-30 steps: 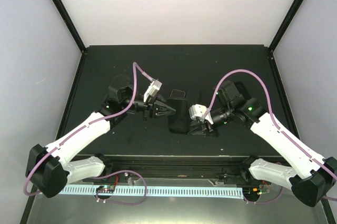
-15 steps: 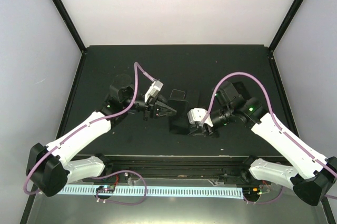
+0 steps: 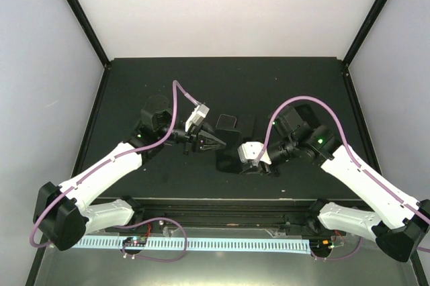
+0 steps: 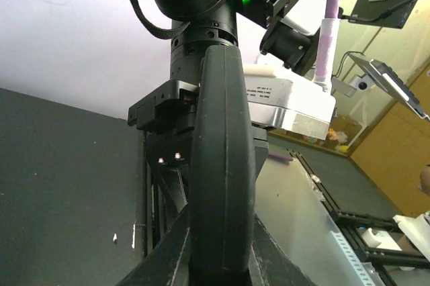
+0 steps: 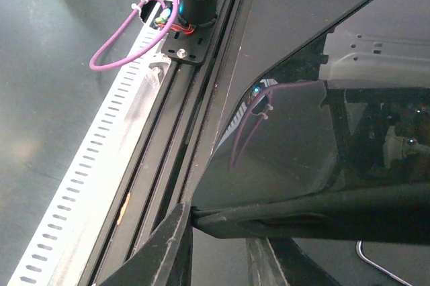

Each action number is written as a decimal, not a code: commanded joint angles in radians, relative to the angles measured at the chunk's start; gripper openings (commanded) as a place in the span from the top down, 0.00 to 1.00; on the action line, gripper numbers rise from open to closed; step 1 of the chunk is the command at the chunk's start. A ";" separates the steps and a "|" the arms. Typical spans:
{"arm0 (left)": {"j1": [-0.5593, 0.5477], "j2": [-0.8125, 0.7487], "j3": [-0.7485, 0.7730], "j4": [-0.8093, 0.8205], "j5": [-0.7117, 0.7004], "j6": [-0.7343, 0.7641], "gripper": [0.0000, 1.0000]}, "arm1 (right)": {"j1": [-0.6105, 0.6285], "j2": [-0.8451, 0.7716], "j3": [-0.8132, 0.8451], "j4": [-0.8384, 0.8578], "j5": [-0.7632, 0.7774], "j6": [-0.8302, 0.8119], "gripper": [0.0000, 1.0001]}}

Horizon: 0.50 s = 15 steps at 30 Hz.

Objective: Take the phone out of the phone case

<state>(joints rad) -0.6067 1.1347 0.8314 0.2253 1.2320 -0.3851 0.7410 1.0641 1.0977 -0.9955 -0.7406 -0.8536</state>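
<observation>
At the centre of the top view the phone (image 3: 226, 155), not yet out of its case (image 4: 222, 165), is clamped by the left claw (image 4: 220, 235), seemingly as an anchor for the right claw (image 5: 218, 232), whose grip cannot be told.

Phone case (image 3: 228, 154) black; table (image 3: 282, 78) black; cables (image 3: 175, 105) purple
</observation>
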 commanded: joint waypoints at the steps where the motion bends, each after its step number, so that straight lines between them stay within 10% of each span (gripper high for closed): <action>1: -0.025 -0.007 0.066 0.033 0.079 -0.015 0.98 | 0.004 -0.009 0.011 0.063 0.088 -0.033 0.79; 15: -0.038 0.004 0.070 0.034 0.099 -0.021 0.98 | 0.004 -0.032 -0.007 0.101 0.162 -0.055 0.82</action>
<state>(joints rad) -0.6167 1.1412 0.8448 0.2337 1.2316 -0.3607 0.7464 1.0389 1.0969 -0.9886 -0.6949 -0.8577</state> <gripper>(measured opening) 0.118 0.186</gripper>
